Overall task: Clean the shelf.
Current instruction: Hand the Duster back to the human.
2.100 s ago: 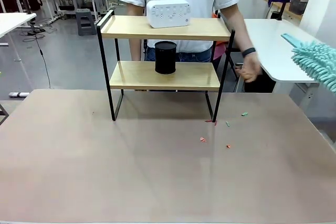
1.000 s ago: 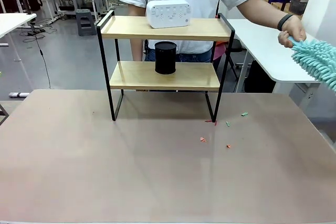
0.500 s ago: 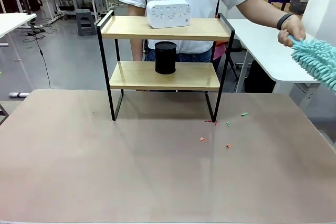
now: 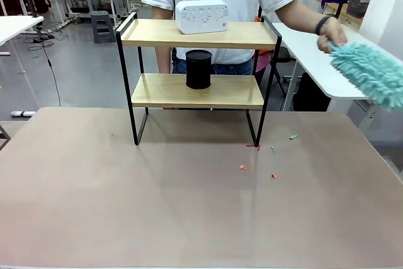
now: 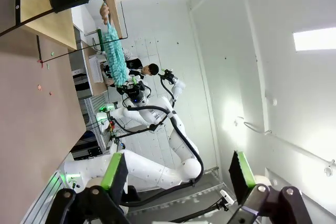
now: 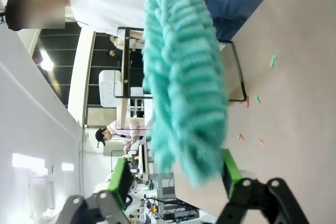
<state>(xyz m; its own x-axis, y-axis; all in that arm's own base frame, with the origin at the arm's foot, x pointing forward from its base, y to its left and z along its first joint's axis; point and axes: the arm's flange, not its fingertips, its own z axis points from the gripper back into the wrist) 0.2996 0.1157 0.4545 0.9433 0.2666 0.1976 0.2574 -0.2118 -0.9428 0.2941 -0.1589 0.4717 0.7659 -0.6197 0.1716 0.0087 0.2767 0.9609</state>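
Person's hand grips teal duster far right of shelf. Right gripper fingers spread around duster; left gripper spread, empty.

Bright, even indoor light; wide-angle wrist views; ceiling-lamp glare.

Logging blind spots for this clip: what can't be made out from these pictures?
- Duster: its far end is cut off by the front view's right edge.
- Right tool: in the right wrist view the duster's fluff covers the gap, so a grip cannot be confirmed.
- White device on the shelf: markings too small to read.
- Scraps on the table: too small to identify.
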